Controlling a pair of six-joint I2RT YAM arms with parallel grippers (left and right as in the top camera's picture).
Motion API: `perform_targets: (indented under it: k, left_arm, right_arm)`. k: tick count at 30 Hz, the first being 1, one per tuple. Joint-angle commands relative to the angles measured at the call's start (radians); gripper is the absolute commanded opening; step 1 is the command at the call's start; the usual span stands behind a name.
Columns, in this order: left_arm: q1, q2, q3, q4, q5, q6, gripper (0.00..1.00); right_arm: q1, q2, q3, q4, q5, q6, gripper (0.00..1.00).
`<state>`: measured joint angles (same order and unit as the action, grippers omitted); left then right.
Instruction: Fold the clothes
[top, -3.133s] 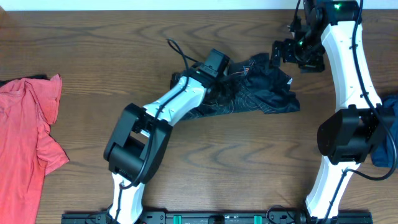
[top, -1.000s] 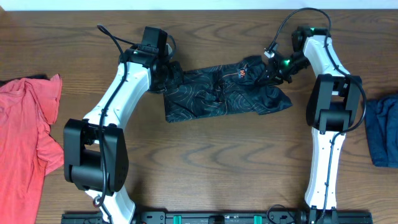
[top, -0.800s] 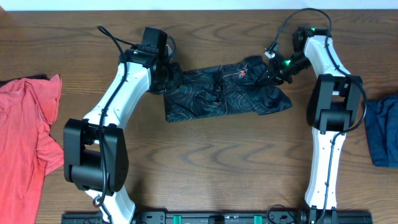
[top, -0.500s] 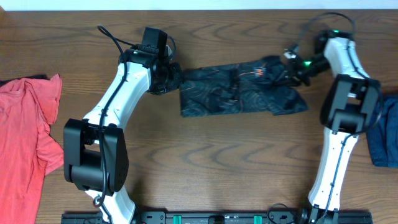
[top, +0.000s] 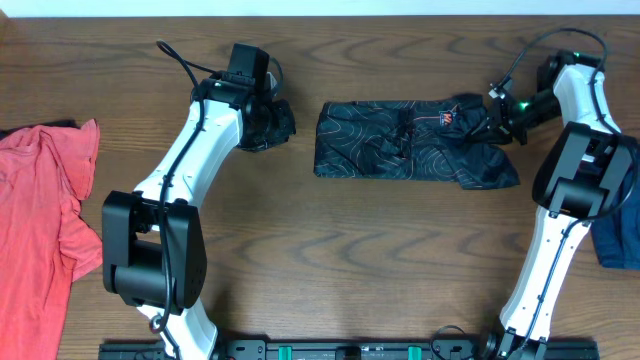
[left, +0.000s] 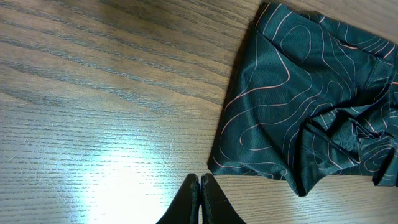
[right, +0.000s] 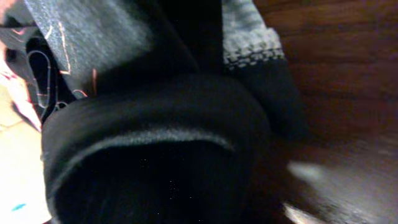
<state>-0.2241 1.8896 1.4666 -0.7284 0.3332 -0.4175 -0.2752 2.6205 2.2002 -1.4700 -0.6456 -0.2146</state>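
Observation:
The clothes (top: 410, 140), a black jersey with thin orange contour lines, lie bunched in a long strip at the table's back right. My right gripper (top: 492, 113) is shut on the jersey's right end. In the right wrist view black cloth (right: 155, 124) fills much of the frame and hides the fingers. My left gripper (top: 287, 120) stands shut and holds nothing, a short gap to the left of the jersey's left edge. In the left wrist view its closed tips (left: 200, 182) rest over bare wood, with the jersey (left: 305, 106) ahead and to the right.
A coral-red garment (top: 45, 210) lies at the table's left edge. A blue garment (top: 620, 225) shows at the right edge behind the right arm. A black rail (top: 330, 350) runs along the front edge.
The right gripper has pulled the jersey to the right. The jersey's left end has come away from the left gripper, which has moved up and to the left.

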Motion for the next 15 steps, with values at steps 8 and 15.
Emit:
perform_targets:
  k: [8,15]
  left_arm:
    - [0.005,0.0,0.009,0.007,-0.051,0.014,0.06]
    - [0.005,0.012,0.009,0.007,-0.055,0.014,0.06]
  right_arm:
    - [0.083,-0.2,0.027,0.0,0.115,0.073,0.01]
    - [0.144,-0.323,0.027,-0.034,0.118,0.143,0.01]
